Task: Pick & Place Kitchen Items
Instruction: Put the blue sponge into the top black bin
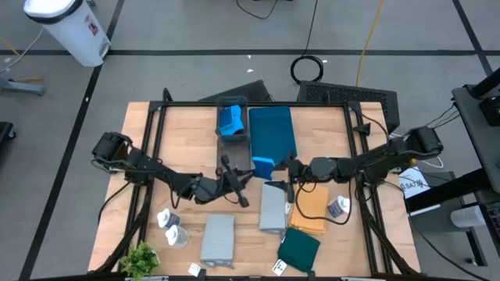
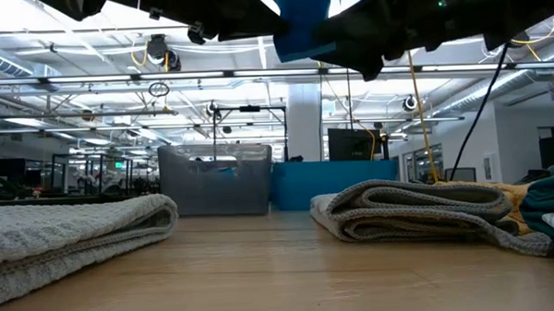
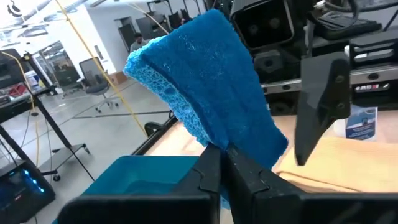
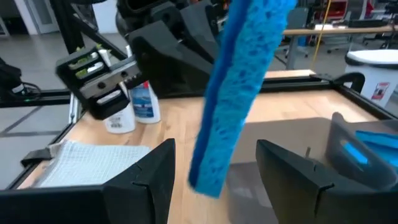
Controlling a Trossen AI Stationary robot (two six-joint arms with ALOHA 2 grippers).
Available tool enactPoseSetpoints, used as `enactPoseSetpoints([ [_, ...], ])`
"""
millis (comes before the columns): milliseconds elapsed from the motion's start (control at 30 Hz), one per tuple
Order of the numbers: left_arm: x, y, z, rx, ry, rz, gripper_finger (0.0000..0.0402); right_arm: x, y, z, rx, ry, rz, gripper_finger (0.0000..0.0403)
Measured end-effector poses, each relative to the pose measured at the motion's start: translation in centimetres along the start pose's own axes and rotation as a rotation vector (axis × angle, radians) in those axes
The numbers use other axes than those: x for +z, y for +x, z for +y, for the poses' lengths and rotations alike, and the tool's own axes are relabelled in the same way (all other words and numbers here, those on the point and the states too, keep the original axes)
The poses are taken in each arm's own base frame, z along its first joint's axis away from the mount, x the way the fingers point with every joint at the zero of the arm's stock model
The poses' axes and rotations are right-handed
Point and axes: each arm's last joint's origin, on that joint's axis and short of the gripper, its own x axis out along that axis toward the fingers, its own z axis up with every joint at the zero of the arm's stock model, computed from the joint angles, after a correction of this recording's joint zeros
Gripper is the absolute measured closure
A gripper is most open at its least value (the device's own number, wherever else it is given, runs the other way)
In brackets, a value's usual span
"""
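Observation:
A bright-blue sponge point(image 1: 264, 166) hangs in the air over the table's middle, near the teal tray point(image 1: 271, 129). My left gripper point(image 1: 251, 176) comes in from the table's left, pointing level, and is shut on it. My right gripper point(image 4: 216, 149) comes in level from the right and is open. Its two fingers stand on either side of the sponge point(image 4: 239, 93) with a gap on each side. Another blue sponge point(image 1: 230, 119) lies in the grey tray point(image 1: 234, 145). My left gripper pinches the sponge's lower edge point(image 3: 214, 138) between its two shut fingers, which come at it level from the table's left. The sponge stands up from the fingertips, leaning to one side, lifted clear of the table.
On the near half of the table lie two grey cloths point(image 1: 218, 238) point(image 1: 272, 209), an orange cloth point(image 1: 311, 209) and a dark teal cloth point(image 1: 298, 250). White bottles stand at the left point(image 1: 173, 226) and the right point(image 1: 337, 207). A green plant point(image 1: 139, 257) is at the near left corner.

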Motion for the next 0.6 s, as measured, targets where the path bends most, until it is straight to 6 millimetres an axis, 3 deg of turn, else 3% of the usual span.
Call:
enactPoseSetpoints([
  [333, -0.11, 0.02, 0.0, -0.004, -0.013, 0.009, 0.0386, -0.41, 0.85, -0.06, 0.0, 0.072, -0.06, 0.0221],
  [600, -0.09, 0.02, -0.01, -0.008, -0.026, 0.007, 0.0387, -0.7, 1.08, -0.04, 0.001, 0.037, -0.061, 0.034],
])
